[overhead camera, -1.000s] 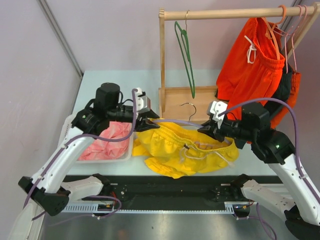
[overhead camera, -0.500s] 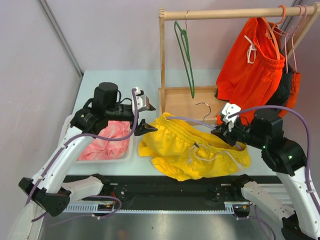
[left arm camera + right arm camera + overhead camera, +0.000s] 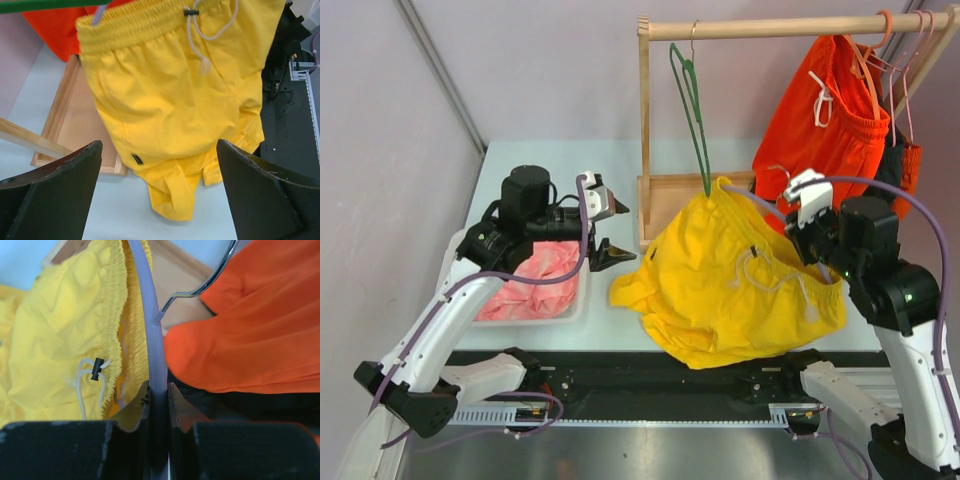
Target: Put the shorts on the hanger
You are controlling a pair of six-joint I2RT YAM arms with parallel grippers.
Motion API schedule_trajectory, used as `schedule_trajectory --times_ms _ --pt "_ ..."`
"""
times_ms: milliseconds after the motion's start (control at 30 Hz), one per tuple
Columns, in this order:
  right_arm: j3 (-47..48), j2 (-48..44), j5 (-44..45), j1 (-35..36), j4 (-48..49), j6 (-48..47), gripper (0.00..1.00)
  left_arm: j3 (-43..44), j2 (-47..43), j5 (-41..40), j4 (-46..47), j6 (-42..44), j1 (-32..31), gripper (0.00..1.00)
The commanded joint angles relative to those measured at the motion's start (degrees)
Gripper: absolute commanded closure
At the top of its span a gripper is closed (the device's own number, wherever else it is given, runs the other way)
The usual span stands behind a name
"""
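While the right end effector (image 3: 159, 396) is clenched on the hanger (image 3: 149, 315), the shorts (image 3: 740, 290) hang from it by the waistband. They are raised above the surface (image 3: 540, 155) in front of the wooden rack (image 3: 645, 120), beside the orange shorts (image 3: 820, 120). The left end effector (image 3: 613, 230) is released, its fingers spread wide. It holds nothing and sits between the pink cloth (image 3: 535, 280) and the shorts.

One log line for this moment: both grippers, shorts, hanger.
left gripper: open, empty | right gripper: shut on lilac hanger | yellow shorts: waistband on hanger, hanging near wooden rack
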Motion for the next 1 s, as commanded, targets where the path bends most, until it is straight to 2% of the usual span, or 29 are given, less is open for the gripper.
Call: schedule_trajectory --times_ms 0,67,267,367,467,700,800,967 --pt "10.52 6.10 7.34 -3.02 8.40 2.73 1.00 -0.78 -1.11 -1.71 2.72 -2.09 0.38 0.00" --pt "14.40 9.19 6.21 -5.30 8.93 4.04 1.00 -1.48 -1.46 -2.16 3.43 -2.18 0.29 0.00" --pt "31.80 21.67 -7.93 -21.02 9.80 8.61 1.00 -3.59 -2.95 -2.42 5.80 -3.93 0.55 0.00" --pt "38.67 26.85 -13.56 -24.90 12.26 10.28 1.00 -4.12 -3.13 -2.51 6.07 -4.72 1.17 0.00" --pt "39.39 28.27 -17.97 -25.79 17.96 10.20 1.00 -4.65 -2.87 -1.64 6.33 -6.12 2.83 0.00" --pt "44.48 34.86 -19.20 -28.25 23.42 12.13 1.00 -7.19 -4.18 -0.93 7.83 -8.24 5.13 0.00" --pt "46.14 37.31 -19.81 -28.17 27.46 12.84 1.00 -8.07 -4.45 -1.54 7.21 -7.63 5.21 0.00" --pt "50.10 42.42 -19.38 -27.29 28.87 13.36 1.00 -8.60 -4.63 -2.25 5.81 -7.80 5.83 0.00"
